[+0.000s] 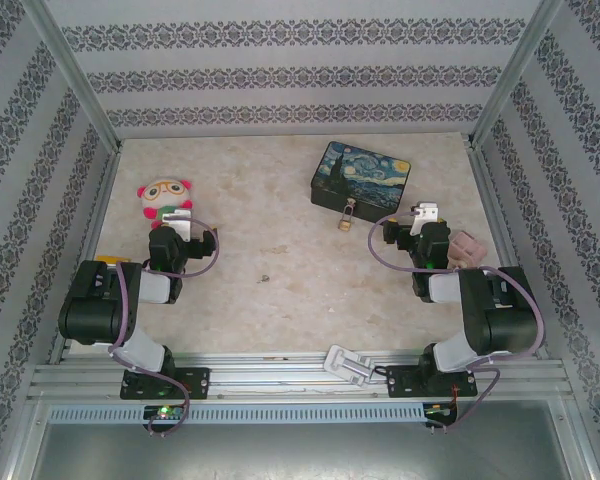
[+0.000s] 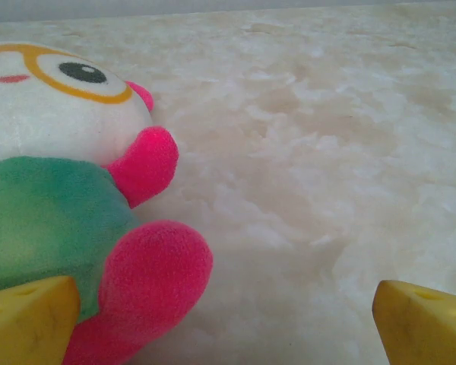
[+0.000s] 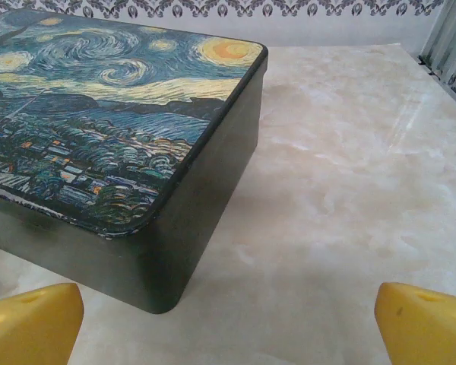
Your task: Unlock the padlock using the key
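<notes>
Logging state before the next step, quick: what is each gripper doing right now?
Left gripper: open, holding nothing.
Right gripper: open, holding nothing.

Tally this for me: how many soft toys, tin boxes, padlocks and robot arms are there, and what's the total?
Soft toy: 1
Tin box: 1
Padlock: 1
Robot arms: 2, the left arm and the right arm
Total: 5
</notes>
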